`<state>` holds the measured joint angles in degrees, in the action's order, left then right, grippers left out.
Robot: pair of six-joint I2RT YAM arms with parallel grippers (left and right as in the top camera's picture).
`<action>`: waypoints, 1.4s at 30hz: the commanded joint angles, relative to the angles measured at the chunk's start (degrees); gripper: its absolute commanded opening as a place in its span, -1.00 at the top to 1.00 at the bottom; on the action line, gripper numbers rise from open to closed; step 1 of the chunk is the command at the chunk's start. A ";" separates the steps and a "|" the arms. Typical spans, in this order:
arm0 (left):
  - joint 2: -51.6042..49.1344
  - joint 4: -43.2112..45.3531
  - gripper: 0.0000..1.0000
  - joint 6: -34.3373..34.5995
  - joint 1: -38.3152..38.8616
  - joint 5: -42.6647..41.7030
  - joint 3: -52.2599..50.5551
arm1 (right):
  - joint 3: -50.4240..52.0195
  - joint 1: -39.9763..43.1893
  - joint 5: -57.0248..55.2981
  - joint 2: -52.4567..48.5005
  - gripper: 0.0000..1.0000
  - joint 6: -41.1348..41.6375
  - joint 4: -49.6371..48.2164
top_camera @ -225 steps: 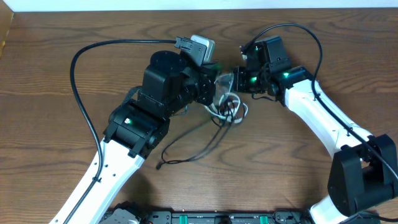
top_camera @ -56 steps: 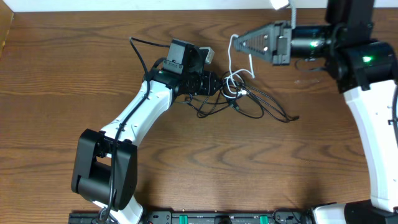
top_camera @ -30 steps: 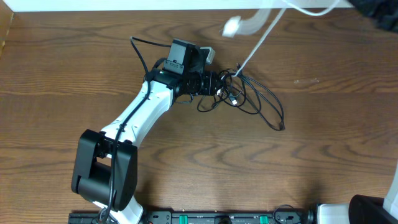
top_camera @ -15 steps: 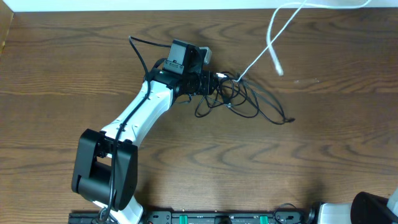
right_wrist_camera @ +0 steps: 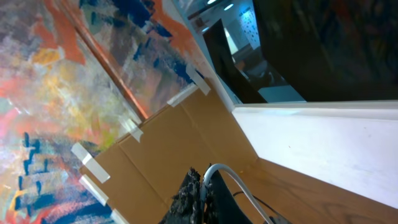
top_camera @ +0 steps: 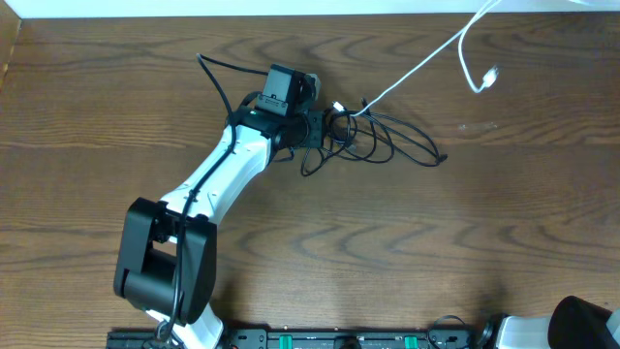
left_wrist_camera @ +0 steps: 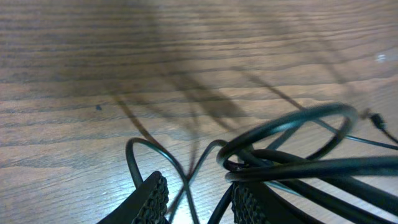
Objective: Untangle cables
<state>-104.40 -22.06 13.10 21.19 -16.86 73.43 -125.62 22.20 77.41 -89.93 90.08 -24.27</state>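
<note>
One white cable (top_camera: 417, 68); one tangle of black cables (left_wrist_camera: 311, 168), number unclear; left claw (left_wrist_camera: 198, 199), right claw (right_wrist_camera: 200, 193); one surface (top_camera: 291, 271).

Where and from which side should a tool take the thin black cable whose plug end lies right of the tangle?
Probably near its free plug end, from straight above: that stretch of the thin black cable lies flat on the wooden table, clear of the taut thin white cable and away from the tangle at the left tool.

overhead straight down, left wrist steeply down at table (left_wrist_camera: 93, 50), right upward
</note>
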 commanded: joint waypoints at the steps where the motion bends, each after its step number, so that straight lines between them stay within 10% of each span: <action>1: -3.06 -0.79 0.28 -0.33 -0.28 5.42 -0.46 | -1.92 1.66 -3.50 1.16 0.97 1.16 0.90; 13: 3.89 -1.70 0.29 -1.57 -0.92 17.20 -0.31 | -1.73 3.65 6.95 0.70 0.97 -11.34 17.88; 23: 22.69 -6.64 0.01 -18.05 0.31 -12.20 -0.31 | -1.73 3.63 7.02 0.68 0.97 -14.16 20.00; 42: 19.78 -3.91 -0.22 -18.88 10.67 -24.81 -0.35 | -1.73 3.58 8.48 0.68 0.97 -14.16 20.00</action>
<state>-83.77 -26.89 -4.93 31.88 -38.96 72.99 -126.28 25.52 86.26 -89.93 76.93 -4.10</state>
